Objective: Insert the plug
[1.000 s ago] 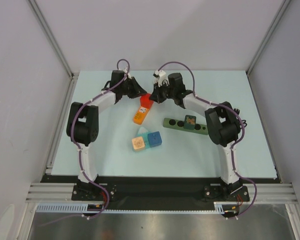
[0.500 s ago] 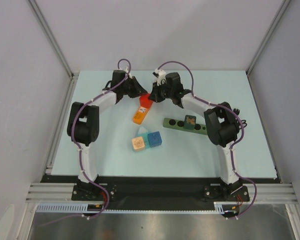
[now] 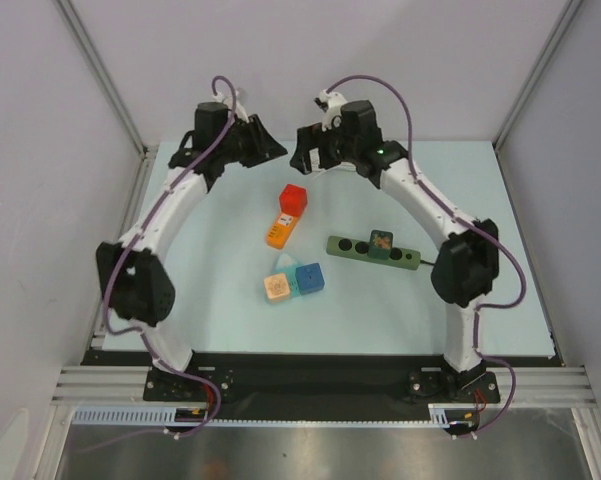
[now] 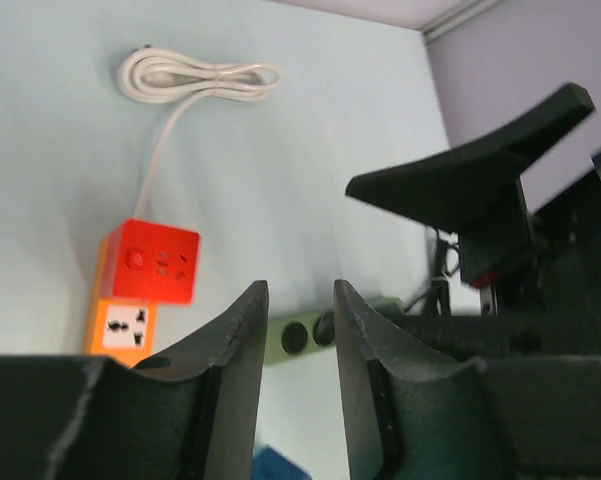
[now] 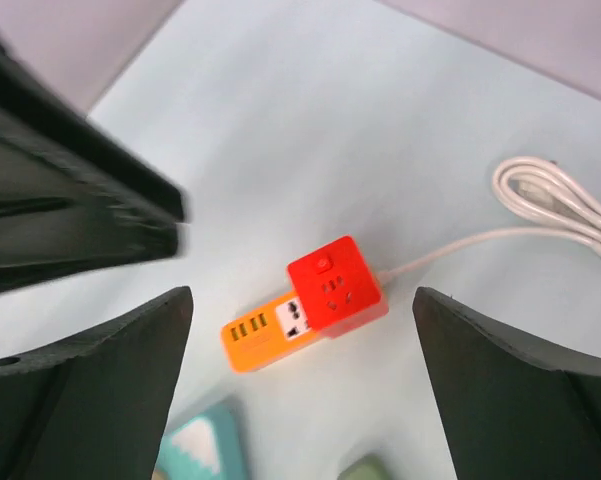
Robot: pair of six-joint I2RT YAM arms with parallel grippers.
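Note:
The red cube plug point(image 3: 293, 196) point(image 4: 150, 260) point(image 5: 335, 285) sits joined to the far end of the orange power strip point(image 3: 279, 230) point(image 4: 120, 325) point(image 5: 265, 335), flat on the table. Its white cable point(image 4: 200, 75) point(image 5: 560, 205) lies coiled behind it. My left gripper point(image 3: 270, 150) point(image 4: 300, 300) hangs raised to the left of the plug, open by a narrow gap with nothing in it. Raised on the plug's far right, my right gripper point(image 3: 305, 155) point(image 5: 302, 295) is wide open and empty. Neither gripper touches the plug.
A green power strip point(image 3: 372, 250) point(image 4: 300, 332) with a small block on it lies to the right of the orange one. An orange-faced block point(image 3: 277, 288) and a blue block point(image 3: 309, 279) stand nearer the arm bases. Walls enclose the table's back and sides.
Both arms have lifted and drawn back from the red plug, which stays on the orange strip. The right gripper has opened wide; the left has opened a little.

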